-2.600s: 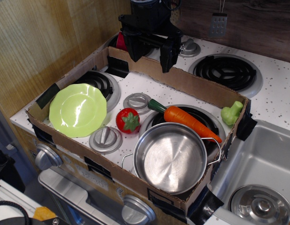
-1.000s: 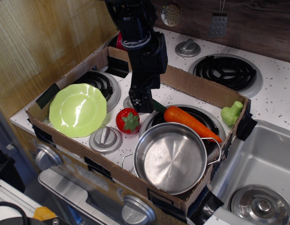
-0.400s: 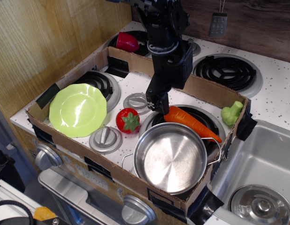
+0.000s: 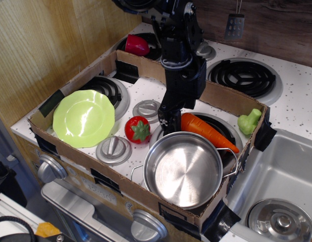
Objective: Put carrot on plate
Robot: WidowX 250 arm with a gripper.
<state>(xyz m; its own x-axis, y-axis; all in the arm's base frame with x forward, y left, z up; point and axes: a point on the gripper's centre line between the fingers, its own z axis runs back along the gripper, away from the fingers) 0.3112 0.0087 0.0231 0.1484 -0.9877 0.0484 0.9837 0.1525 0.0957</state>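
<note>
Hovering low at the carrot's (image 4: 208, 131) left end, the gripper (image 4: 168, 120) is hiding its opening; the plate (image 4: 84, 118) is lying far left.

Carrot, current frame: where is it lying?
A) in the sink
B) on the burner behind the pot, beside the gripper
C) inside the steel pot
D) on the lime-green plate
B: the carrot lies across the burner just behind the steel pot, with the gripper down at its stem end; the plate holds nothing.
</note>
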